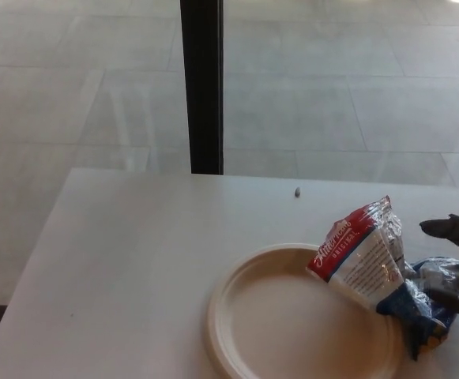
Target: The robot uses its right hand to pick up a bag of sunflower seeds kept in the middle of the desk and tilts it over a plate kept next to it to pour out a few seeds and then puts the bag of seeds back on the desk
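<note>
Sunflower-seed bag [375, 264] lies at the 4 o'clock side of the desk [126, 260], slumped with its red-and-white upper end leaning over the 2 o'clock rim of the plate [253, 332] and its blue crumpled lower end resting on the desk just off the plate's 3 o'clock edge. The plate itself looks bare; I see no seeds on it. One small dark speck, possibly a stray seed [298, 192], sits on the desk at 12 o'clock from the plate, well apart from it.

I read the step in hand as the approach to the pick. The right robot hand [456, 268] enters at the 3 o'clock edge of the head view, fingers spread: one finger shows above the bag's blue end, another below it near the crumpled foil. I cannot tell whether the lower finger touches the bag; nothing is pinched. The left robot hand is not in view.

In my judgement the next move calls for:
1. Advancing the right robot hand toward 9 o'clock until the bag's blue lower body sits between the fingers.
2. Closing on the body, not the loose foil, which will likely crumple and slip.
3. Lifting with the open end kept up before any tilt over the plate.

Risk: pushing the bag farther onto the plate, or shifting the plate.
</note>
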You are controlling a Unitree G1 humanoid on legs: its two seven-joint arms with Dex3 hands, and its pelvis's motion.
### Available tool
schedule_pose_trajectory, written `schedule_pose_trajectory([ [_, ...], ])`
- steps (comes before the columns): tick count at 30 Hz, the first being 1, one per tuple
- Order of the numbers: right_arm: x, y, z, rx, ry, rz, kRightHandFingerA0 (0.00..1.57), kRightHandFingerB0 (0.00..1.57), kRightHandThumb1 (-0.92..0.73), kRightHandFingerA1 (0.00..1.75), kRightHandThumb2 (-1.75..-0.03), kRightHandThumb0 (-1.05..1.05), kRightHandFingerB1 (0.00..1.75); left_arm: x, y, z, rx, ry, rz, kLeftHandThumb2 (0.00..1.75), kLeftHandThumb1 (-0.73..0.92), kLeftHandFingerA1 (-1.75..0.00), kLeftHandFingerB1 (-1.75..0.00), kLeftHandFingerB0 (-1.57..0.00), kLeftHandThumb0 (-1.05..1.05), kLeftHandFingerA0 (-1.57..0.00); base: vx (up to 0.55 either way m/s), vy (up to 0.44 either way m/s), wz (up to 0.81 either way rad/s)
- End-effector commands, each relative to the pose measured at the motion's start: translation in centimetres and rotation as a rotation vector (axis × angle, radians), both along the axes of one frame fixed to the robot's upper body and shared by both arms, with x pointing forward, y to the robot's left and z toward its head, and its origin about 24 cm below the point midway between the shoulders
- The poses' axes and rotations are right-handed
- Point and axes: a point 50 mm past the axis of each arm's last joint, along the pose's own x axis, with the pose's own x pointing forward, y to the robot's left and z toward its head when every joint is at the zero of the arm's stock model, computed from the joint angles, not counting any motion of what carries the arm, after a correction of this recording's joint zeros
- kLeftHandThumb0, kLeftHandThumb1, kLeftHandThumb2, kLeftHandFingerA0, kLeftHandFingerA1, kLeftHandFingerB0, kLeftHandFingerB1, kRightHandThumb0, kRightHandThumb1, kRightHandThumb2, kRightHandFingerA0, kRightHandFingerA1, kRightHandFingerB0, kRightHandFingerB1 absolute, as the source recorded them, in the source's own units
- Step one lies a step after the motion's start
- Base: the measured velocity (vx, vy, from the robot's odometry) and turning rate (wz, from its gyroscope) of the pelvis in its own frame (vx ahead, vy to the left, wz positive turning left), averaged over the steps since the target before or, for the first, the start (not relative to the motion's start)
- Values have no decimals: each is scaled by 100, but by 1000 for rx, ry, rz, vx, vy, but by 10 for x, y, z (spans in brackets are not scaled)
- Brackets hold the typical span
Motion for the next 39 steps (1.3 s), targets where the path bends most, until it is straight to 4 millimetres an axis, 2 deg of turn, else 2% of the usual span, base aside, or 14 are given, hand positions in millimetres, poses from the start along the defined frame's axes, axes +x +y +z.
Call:
schedule_pose_trajectory([
  [1, 3, -2, -9, -90, 35, -18, 15, 21, -70, 44, -62, -82, 29, -1, 8, 8, 63, 12, -24, 62, 72, -53, -37, -42, -82, -47, 0, 0, 0],
  [16, -3, 15, -37, -122, 112, 42, 16, 19, -73, 43, -62, -84, 30, -2, 8, 7, 60, 35, -31, 64, 78, -48, -36, -43, -83, -46, 0, 0, 0],
  [17, -4, 18, -37, -124, 105, 62, 14, 19, -72, 45, -62, -85, 34, -2, 8, 7, 61, 36, -33, 101, 61, -57, -50, -38, -82, -41, 0, 0, 0],
  [19, -7, 27, -39, -133, 95, 112, 14, 19, -71, 44, -61, -87, 34, -1, 8, 7, 70, 45, -29, 65, 83, -48, -37, -44, -82, -46, 0, 0, 0],
  [20, -8, 32, -40, -137, 87, 128, 13, 19, -70, 46, -61, -88, 36, 0, 8, 7, 74, 46, -34, 107, 67, -58, -49, -33, -81, -40, 0, 0, 0],
  [23, -10, 41, -42, -174, 95, 174, 0, 0, -26, 53, -94, -42, 50, -2, 8, 8, 72, 37, -45, 66, 87, -50, -37, -40, -82, -42, 0, 0, 0],
  [24, -11, 44, -42, -189, 100, 187, 0, 9, -61, 45, -100, -98, 47, -2, 8, 8, 75, 36, -55, 66, 87, -51, -37, -38, -84, -40, 0, 0, 0],
  [27, -11, 50, -41, -237, 118, 210, 3, 6, -54, 40, -92, -92, 44, -3, 9, 9, 73, 37, -53, 66, 87, -52, -37, -39, -87, -40, 0, 0, 0],
  [28, -11, 53, -40, -259, 126, 224, 5, 3, -67, 46, -60, -93, 36, -2, 9, 9, 77, 40, -55, 81, 74, -54, -41, -36, -94, -38, 0, 0, 0],
  [30, -11, 55, -40, -278, 152, 230, 5, 1, -65, 47, -60, -93, 34, -2, 9, 9, 83, 49, -65, 67, 88, -50, -37, -38, -88, -40, 0, 0, 0],
  [31, -11, 57, -38, -309, 192, 235, 13, 0, -49, 62, -92, -88, 22, -3, 8, 8, 86, 55, -66, 88, 73, -54, -43, -37, -93, -40, 0, 0, 0],
  [34, -10, 58, -38, -341, 240, 234, 21, 0, -58, 79, -91, -103, 5, -3, 8, 8, 90, 61, -69, 81, 74, -53, -41, -39, -92, -41, 0, 0, 0],
  [35, -9, 57, -38, -358, 253, 237, 20, 0, -62, 83, -59, -89, 4, -2, 8, 8, 89, 59, -68, 67, 88, -51, -37, -43, -87, -43, 0, 0, 0],
  [39, -7, 53, -41, -446, 417, 201, 34, 0, -41, 70, -70, -74, 0, -2, 8, 8, 78, 47, -54, 86, 72, -56, -44, -37, -89, -40, 0, 0, 0],
])
